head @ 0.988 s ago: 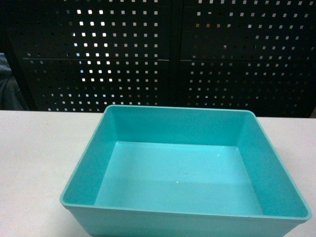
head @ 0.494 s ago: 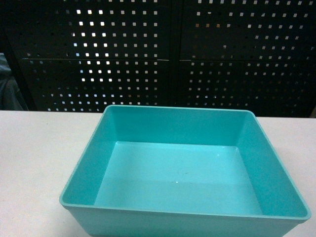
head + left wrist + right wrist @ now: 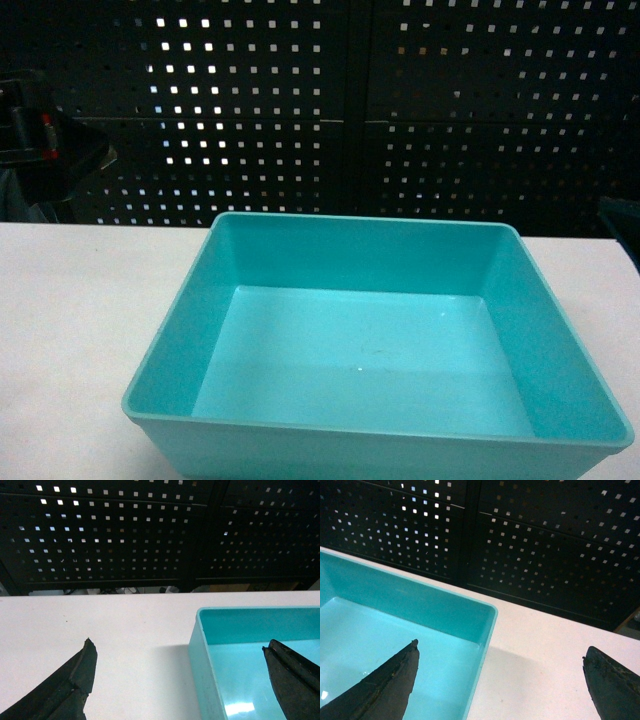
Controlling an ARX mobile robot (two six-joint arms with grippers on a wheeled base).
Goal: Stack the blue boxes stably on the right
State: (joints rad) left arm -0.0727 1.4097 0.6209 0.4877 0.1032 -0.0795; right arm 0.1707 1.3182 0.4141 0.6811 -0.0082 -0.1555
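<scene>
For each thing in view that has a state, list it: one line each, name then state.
turquoise tub: upright on the table, open-topped, empty, nothing stacked in it.
left gripper: open, fingers straddling the tub's left wall, holding nothing.
right gripper: open, fingers straddling the tub's right wall, holding nothing.
white table: bearing the tub.

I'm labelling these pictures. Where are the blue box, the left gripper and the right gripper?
blue box point(image 3: 350, 370): head view, on its flat inner floor.
left gripper point(image 3: 180, 660): left wrist view, midway between its open jaws.
right gripper point(image 3: 500, 660): right wrist view, midway between its open jaws.
</scene>
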